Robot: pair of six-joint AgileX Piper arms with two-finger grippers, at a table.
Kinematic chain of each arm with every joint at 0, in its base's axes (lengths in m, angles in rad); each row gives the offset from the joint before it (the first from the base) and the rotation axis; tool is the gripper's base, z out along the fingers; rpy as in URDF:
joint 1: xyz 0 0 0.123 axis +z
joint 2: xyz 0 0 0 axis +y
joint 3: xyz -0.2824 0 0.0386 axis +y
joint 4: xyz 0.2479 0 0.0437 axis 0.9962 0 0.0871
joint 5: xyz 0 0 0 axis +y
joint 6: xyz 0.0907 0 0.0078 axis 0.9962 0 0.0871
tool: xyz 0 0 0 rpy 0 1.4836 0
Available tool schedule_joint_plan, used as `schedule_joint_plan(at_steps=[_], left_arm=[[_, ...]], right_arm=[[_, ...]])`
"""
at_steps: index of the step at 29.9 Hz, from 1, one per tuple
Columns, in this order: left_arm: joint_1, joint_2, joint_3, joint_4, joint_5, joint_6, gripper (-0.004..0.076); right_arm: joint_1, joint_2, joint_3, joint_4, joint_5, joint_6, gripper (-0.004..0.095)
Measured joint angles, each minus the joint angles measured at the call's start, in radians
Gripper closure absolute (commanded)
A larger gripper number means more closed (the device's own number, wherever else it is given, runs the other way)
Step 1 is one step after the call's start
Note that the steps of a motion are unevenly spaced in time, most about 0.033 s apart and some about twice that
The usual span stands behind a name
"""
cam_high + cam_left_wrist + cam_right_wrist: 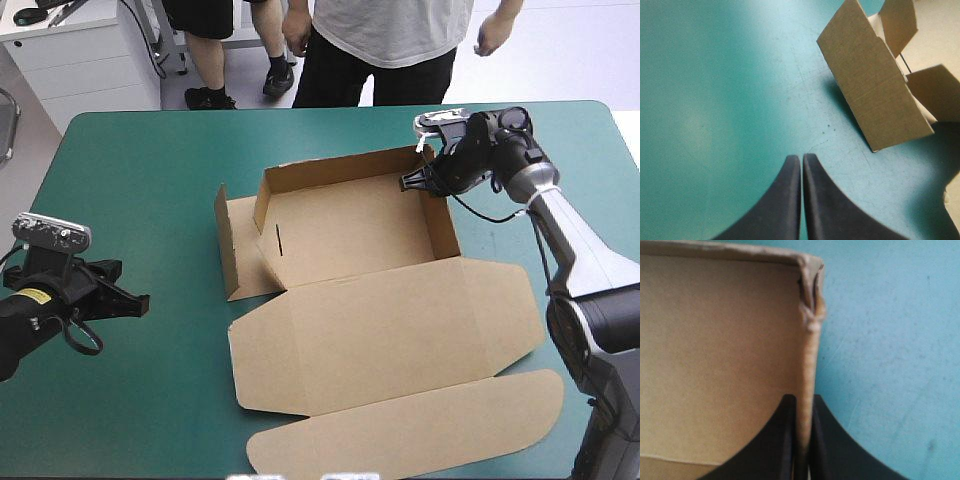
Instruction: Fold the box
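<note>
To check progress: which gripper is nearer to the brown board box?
Right. The right gripper is shut on the right wall of the brown board box, near its far corner. The left gripper, shut, is over the teal-green cover, left of the box.

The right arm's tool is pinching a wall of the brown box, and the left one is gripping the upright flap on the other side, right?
Not quite. The left tool grips nothing: the left wrist view shows it shut over the teal-green cover, the flap ahead of it and untouched. The right tool does pinch the box wall.
</note>
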Motion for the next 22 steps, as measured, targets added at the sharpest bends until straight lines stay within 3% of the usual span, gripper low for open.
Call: schedule_joint_plan(at_steps=[8,14,22], left_arm=[[0.000,0.000,0.000,0.000,0.000,0.000,0.0731],[0.000,0.000,0.000,0.000,-0.018,0.001,0.0731],[0.000,0.000,0.000,-0.002,-0.023,0.001,0.0731]], right_arm=[[0.002,0.086,-0.072,0.009,0.091,-0.013,0.0330],[0.002,0.083,-0.171,0.009,0.162,-0.015,0.0297],[0.002,-0.015,-0.186,0.004,0.175,-0.001,0.0297]])
